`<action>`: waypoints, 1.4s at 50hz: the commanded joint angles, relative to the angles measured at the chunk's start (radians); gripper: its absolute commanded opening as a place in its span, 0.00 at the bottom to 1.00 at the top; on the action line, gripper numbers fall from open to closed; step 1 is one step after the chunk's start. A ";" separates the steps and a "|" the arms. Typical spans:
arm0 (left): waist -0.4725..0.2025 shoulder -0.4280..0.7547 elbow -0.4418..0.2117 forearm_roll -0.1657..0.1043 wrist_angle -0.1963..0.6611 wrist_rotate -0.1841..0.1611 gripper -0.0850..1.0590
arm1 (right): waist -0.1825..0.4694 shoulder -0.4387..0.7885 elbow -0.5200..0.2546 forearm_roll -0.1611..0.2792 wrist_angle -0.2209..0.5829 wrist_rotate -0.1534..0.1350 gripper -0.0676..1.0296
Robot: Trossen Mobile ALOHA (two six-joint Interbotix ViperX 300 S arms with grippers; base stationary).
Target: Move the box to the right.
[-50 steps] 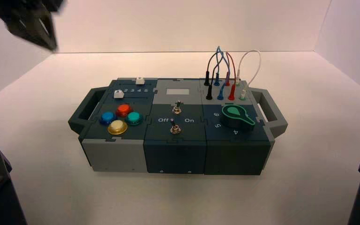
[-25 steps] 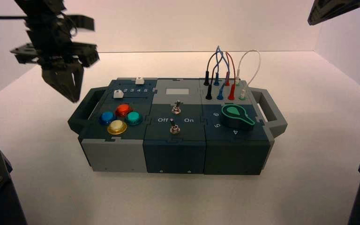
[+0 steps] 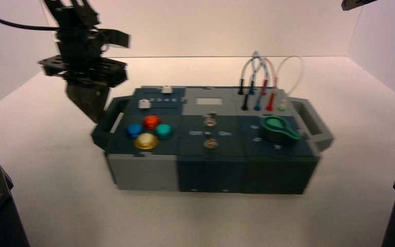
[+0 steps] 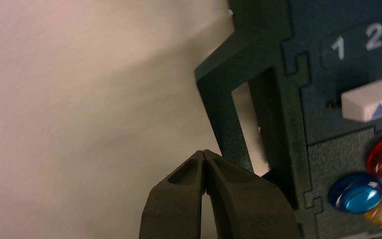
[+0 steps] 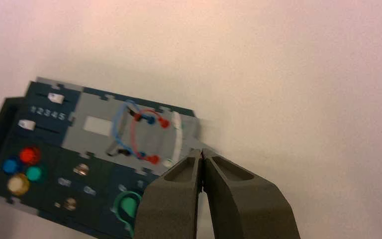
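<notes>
On box (image 4: 298, 124) top, beside white slider: "1", "2".

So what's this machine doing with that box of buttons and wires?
It is sliding the box sideways across the white table. The left gripper, fingers shut, presses against the handle at the box's left end, and the box has already shifted to the right compared with a moment ago. The right gripper, also shut, hangs high above the box's right end, touching nothing.
</notes>
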 commanded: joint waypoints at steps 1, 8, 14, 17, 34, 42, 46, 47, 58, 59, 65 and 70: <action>-0.071 -0.014 -0.034 -0.021 -0.002 0.003 0.05 | 0.003 -0.003 -0.018 0.003 -0.008 0.005 0.04; -0.137 -0.014 -0.067 -0.055 0.006 0.005 0.05 | 0.003 -0.003 -0.025 0.003 -0.005 0.006 0.04; -0.178 -0.014 -0.097 -0.071 0.011 0.005 0.05 | 0.003 -0.003 -0.025 0.005 0.005 0.011 0.04; -0.184 -0.014 -0.104 -0.074 0.014 0.005 0.05 | 0.003 -0.003 -0.025 0.005 0.006 0.012 0.04; -0.354 0.054 -0.202 -0.112 0.060 0.015 0.05 | 0.003 -0.003 -0.025 0.006 0.023 0.018 0.04; -0.347 0.054 -0.204 -0.101 0.060 0.017 0.05 | 0.003 -0.003 -0.034 0.006 0.028 0.018 0.04; -0.321 0.023 -0.196 -0.092 0.060 0.021 0.05 | 0.003 -0.003 -0.035 0.006 0.046 0.020 0.04; -0.310 0.015 -0.193 -0.089 0.060 0.021 0.05 | 0.003 -0.005 -0.035 0.006 0.049 0.020 0.04; -0.161 -0.143 -0.129 -0.080 0.052 0.040 0.05 | 0.003 -0.006 -0.031 0.003 0.064 0.017 0.04; -0.146 -0.161 -0.120 -0.077 0.051 0.041 0.05 | 0.003 -0.006 -0.029 0.003 0.063 0.017 0.04; -0.071 -0.279 -0.080 -0.071 0.026 0.048 0.05 | 0.003 -0.006 -0.009 0.006 0.066 0.020 0.04; -0.038 -0.364 -0.060 -0.069 -0.002 0.046 0.05 | 0.003 -0.008 0.002 0.006 0.066 0.020 0.04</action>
